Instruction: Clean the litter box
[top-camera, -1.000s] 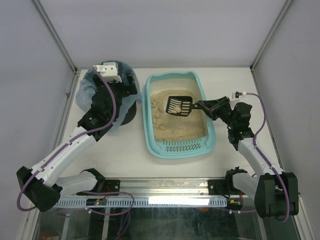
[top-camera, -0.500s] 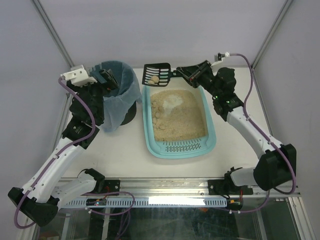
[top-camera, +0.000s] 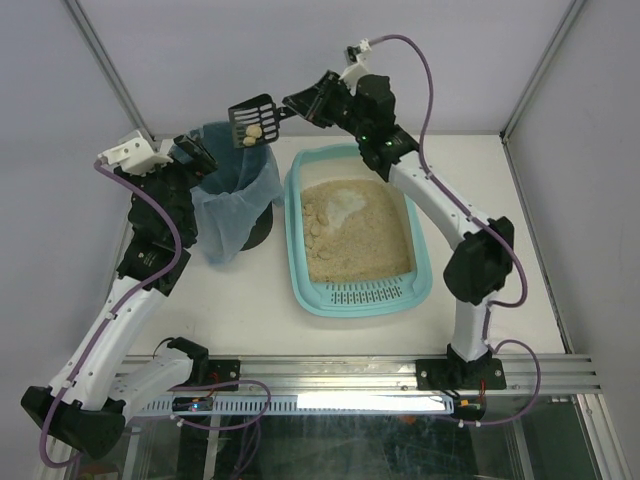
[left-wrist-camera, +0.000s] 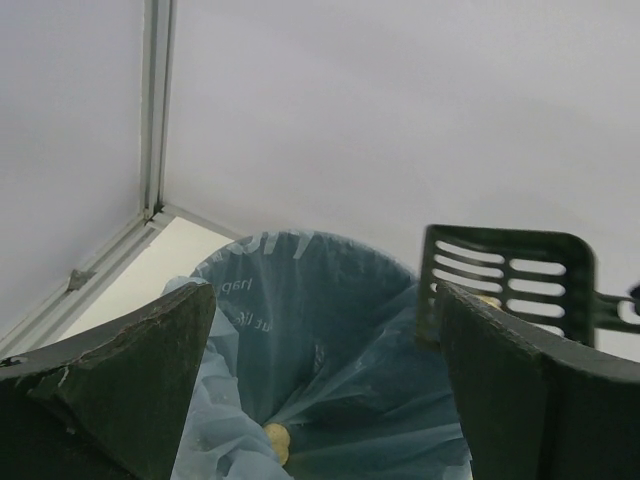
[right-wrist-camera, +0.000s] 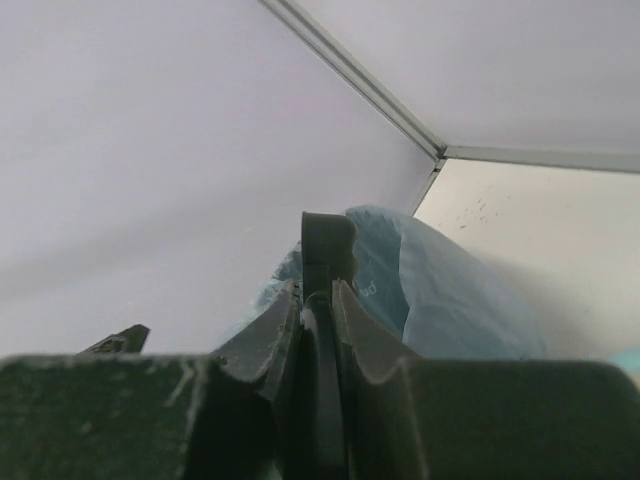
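The light teal litter box (top-camera: 297, 262) lies mid-table, holding beige litter (top-camera: 360, 240), with its slotted grate at the near end. My right gripper (top-camera: 305, 103) is shut on the handle of a black slotted scoop (top-camera: 252, 117). The scoop carries beige clumps (top-camera: 254, 131) above the far rim of the bin with the bluish bag (top-camera: 238, 190). My left gripper (top-camera: 195, 153) is open at the bin's left rim. In the left wrist view its fingers (left-wrist-camera: 130, 370) stand wide apart over the bag (left-wrist-camera: 330, 340), with the scoop (left-wrist-camera: 510, 275) to the right. In the right wrist view the handle (right-wrist-camera: 326, 240) sits between the shut jaws.
A beige clump (left-wrist-camera: 276, 440) lies inside the bag. The bin stands close to the left side of the litter box. Grey enclosure walls and metal posts (top-camera: 110, 75) close in the back and sides. The right arm (top-camera: 440, 215) reaches over the box's far right.
My right arm has lifted the loaded scoop out of the litter and carried it left, from the box's far corner to above the bin. My left gripper stays at the bin's rim.
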